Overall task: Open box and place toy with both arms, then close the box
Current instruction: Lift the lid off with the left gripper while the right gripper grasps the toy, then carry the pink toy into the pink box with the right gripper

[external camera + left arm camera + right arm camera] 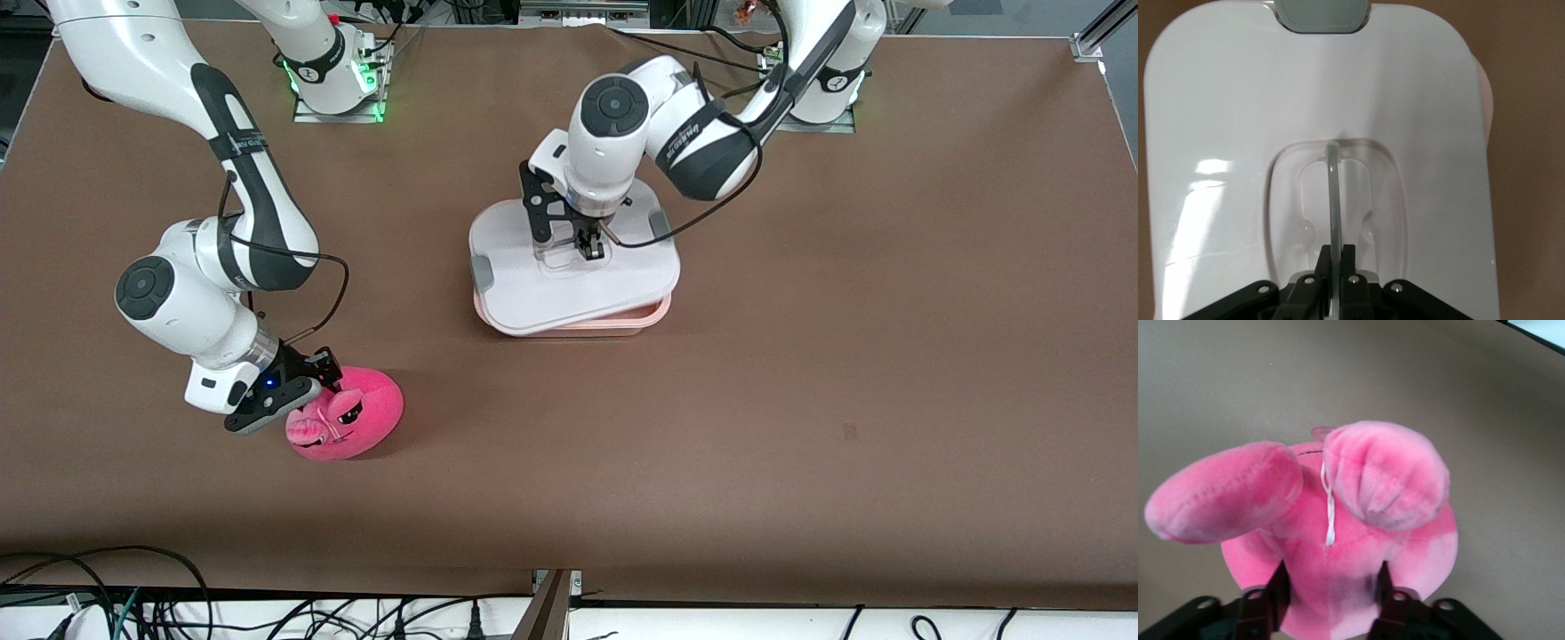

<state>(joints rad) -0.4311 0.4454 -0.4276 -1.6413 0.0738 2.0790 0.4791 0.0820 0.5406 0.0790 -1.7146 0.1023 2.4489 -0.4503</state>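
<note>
The box stands mid-table, its white lid [533, 280] sitting a little askew on the pale pink tub [633, 318]. My left gripper [589, 252] is down in the lid's recessed centre, shut on the thin clear handle [1333, 193]; in the left wrist view the left gripper [1336, 257] pinches it edge-on. The toy [364, 413], a round hot-pink plush, lies nearer the front camera toward the right arm's end. My right gripper [320, 373] is on it. In the right wrist view the right gripper [1331, 587] is still open, its fingers astride the middle of the toy [1338, 540].
Grey clips [481, 268] sit at the lid's two short ends; one clip [1323, 13] shows in the left wrist view. Brown table [845, 373] stretches around the box and toy. Cables hang along the front edge [178, 604].
</note>
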